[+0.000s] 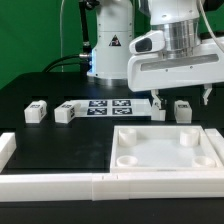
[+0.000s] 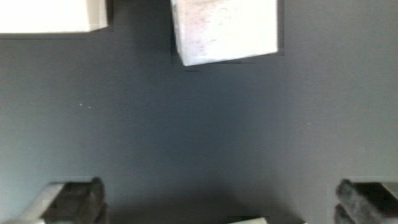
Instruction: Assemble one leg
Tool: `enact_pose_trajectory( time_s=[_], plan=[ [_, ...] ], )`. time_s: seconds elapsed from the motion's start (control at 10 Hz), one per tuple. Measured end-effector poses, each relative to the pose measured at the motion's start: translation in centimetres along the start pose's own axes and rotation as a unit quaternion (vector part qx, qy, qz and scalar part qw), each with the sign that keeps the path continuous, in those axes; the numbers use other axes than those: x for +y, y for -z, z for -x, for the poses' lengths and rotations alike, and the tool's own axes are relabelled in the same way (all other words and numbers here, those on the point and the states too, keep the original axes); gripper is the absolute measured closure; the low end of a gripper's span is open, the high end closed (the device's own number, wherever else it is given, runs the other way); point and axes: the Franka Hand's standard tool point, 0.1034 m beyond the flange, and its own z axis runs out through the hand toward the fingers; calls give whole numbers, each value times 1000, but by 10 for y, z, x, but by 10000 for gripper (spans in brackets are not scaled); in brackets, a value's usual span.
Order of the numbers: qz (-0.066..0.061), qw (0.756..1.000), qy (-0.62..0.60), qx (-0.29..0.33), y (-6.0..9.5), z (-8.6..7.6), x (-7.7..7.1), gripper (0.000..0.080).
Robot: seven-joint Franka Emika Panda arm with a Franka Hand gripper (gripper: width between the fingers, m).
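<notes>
Several small white legs with tag markers lie on the black table: two at the exterior view's left (image 1: 36, 112) (image 1: 66, 112), and one (image 1: 183, 110) beside the large white tray-like part (image 1: 165, 150). My gripper (image 1: 181, 100) hangs over bare table near that last leg, its jaws wide apart and empty. Another leg (image 1: 160, 108) sits partly behind one finger. In the wrist view the gripper (image 2: 221, 205) is open over bare dark table. Two blurred white pieces (image 2: 228, 30) (image 2: 50, 15) show ahead of it; which parts they are I cannot tell.
The marker board (image 1: 107, 107) lies on the table between the legs. A long white rail (image 1: 90, 185) runs along the front edge, with a short white piece (image 1: 6, 148) at the exterior view's left. The robot base (image 1: 108, 50) stands behind.
</notes>
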Motion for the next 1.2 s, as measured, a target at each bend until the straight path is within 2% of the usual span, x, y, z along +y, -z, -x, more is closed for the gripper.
enact_pose_trajectory(
  time_s=[0.1, 0.2, 0.3, 0.4, 0.5, 0.6, 0.8, 0.9, 1.2],
  plan=[
    [3, 998, -4, -63, 3, 1, -1, 150],
    [7, 996, -18, -84, 6, 0, -9, 150],
    [26, 990, -18, -139, 4, 16, -15, 150],
    [43, 981, -19, -190, 1, 23, -20, 150],
    [44, 978, -18, -205, -4, 21, -21, 150],
    [46, 967, -6, -251, -8, 32, -16, 150],
    [35, 937, 18, -347, -17, 40, -6, 150],
    [32, 929, 23, -369, -21, 40, -5, 150],
    [26, 927, 35, -372, -24, 43, -5, 150]
  ],
)
